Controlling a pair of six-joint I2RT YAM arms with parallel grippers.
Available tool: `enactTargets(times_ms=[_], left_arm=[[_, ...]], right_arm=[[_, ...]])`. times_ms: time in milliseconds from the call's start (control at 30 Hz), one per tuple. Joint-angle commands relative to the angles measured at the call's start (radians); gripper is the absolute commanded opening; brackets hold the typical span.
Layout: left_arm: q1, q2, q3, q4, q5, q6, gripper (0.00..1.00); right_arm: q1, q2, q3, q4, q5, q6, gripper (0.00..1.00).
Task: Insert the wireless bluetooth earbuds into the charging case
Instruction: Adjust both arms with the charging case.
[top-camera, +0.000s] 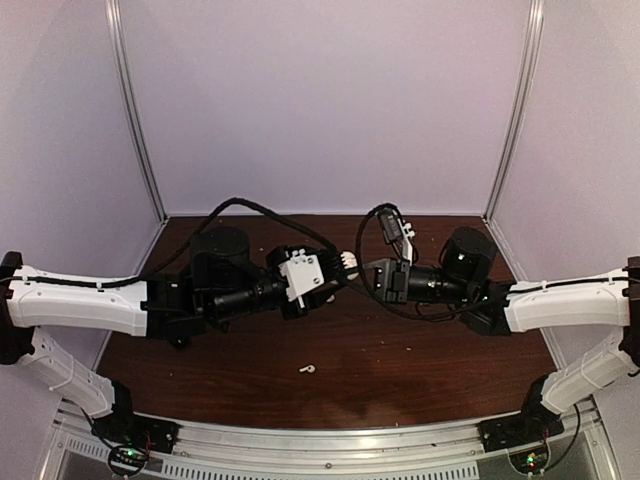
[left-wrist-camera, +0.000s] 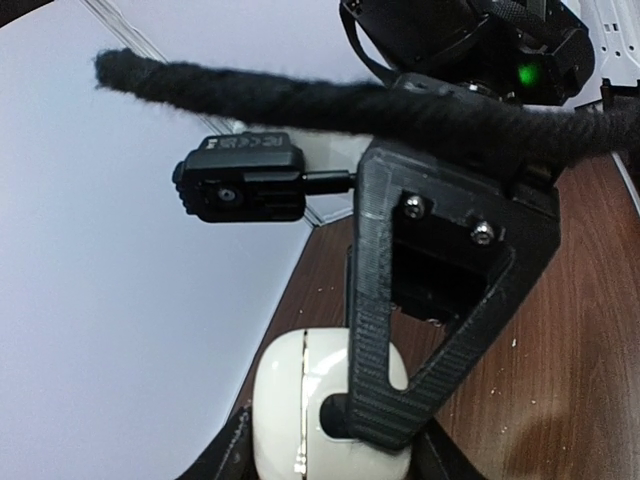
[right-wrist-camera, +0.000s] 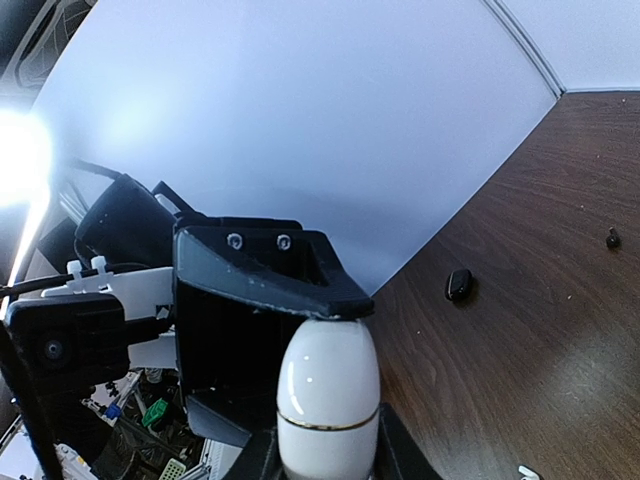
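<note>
The glossy white charging case (top-camera: 348, 263) hangs above the table between both arms, its lid seam closed. My left gripper (left-wrist-camera: 330, 455) is shut on the case (left-wrist-camera: 290, 400) across its width. My right gripper (right-wrist-camera: 328, 455) is shut on the case (right-wrist-camera: 328, 385) across its thin sides, and one of its black fingers (left-wrist-camera: 375, 330) crosses the case's face in the left wrist view. One white earbud (top-camera: 307, 369) lies on the table in front of the arms and shows again (right-wrist-camera: 527, 472) at the right wrist view's bottom edge. A black case (right-wrist-camera: 459, 285) lies near the left wall.
A small dark speck-like object (right-wrist-camera: 612, 238) lies on the brown table (top-camera: 420, 370) farther along the wall; I cannot tell what it is. White walls enclose the table on three sides. A black cable (left-wrist-camera: 350, 100) loops across the left wrist view.
</note>
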Motion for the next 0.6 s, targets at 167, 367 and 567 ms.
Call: enactTargets(times_ms=[167, 367, 567], left_arm=[[-0.003, -0.016, -0.003, 0.057, 0.044, -0.021, 0.65], [-0.002, -0.087, -0.04, 0.046, 0.089, -0.101, 0.82], [0.002, -0.146, -0.041, -0.01, 0.179, -0.268, 0.83]], right_arm=[[-0.014, -0.033, -0.025, 0.054, -0.021, -0.002, 0.18], [-0.033, -0.094, -0.025, -0.062, -0.027, -0.114, 0.15], [-0.036, -0.198, -0.009, -0.294, 0.013, -0.355, 0.15]])
